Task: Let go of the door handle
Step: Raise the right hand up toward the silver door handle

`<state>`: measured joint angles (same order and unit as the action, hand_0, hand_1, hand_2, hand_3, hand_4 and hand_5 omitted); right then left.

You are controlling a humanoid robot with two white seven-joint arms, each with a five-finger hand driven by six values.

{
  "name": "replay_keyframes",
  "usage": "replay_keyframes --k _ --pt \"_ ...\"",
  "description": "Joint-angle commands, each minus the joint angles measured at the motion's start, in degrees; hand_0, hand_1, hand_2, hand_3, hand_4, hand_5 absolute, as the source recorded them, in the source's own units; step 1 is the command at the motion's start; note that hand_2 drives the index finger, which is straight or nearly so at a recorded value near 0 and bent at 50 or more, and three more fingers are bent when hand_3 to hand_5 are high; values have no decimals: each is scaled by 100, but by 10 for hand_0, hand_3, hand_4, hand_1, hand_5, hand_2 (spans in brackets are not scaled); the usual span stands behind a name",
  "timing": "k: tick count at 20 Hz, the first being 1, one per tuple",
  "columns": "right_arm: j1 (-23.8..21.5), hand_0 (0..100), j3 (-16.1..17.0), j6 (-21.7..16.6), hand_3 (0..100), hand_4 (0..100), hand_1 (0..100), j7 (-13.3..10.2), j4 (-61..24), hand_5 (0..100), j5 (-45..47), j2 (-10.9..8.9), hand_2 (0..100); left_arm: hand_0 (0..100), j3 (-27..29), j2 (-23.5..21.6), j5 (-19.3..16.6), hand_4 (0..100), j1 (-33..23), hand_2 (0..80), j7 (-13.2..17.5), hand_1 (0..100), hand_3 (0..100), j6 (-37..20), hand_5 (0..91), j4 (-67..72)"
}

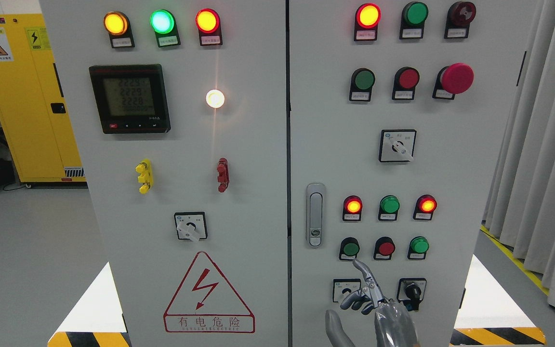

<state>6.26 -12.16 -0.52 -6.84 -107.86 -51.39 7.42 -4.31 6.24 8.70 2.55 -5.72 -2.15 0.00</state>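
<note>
We see one door handle (314, 214) upright at the right door's (451, 159) left edge, untouched, one right hand (371, 301) lower right of it, index finger (363, 271) extended, others curled, holding nothing, three lit lamps (389, 206) right, two rotary switches (411, 290) below.

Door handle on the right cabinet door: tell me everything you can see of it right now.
The door handle is a slim, upright, silver-grey metallic swing handle with rounded ends, set flush against the right door near its left edge, beside the seam. A round lock sits at its lower end. Nothing touches it: the right hand is lower and to the right, index finger extended, apart from it.
</note>
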Motion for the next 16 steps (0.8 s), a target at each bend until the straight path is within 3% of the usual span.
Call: replay_keyframes --k 1,8,10,16 --pt "394 532 -674 211 970 989 341 -151 151 1000 -1266 22 0 120 0 0 0 0 0 0 1 556 0 -5 0 -70" --pt "438 558 -674 193 977 993 336 -292 423 1000 -2295 22 0 120 0 0 0 0 0 0 1 556 0 -5 0 -70" --pt "481 564 -674 193 979 993 335 -423 476 1000 -2550 22 0 120 0 0 0 0 0 0 1 556 0 -5 0 -70" --pt "701 582 -604 237 991 996 334 -467 783 1000 -2989 13 0 120 0 0 0 0 0 0 1 556 0 -5 0 -70"
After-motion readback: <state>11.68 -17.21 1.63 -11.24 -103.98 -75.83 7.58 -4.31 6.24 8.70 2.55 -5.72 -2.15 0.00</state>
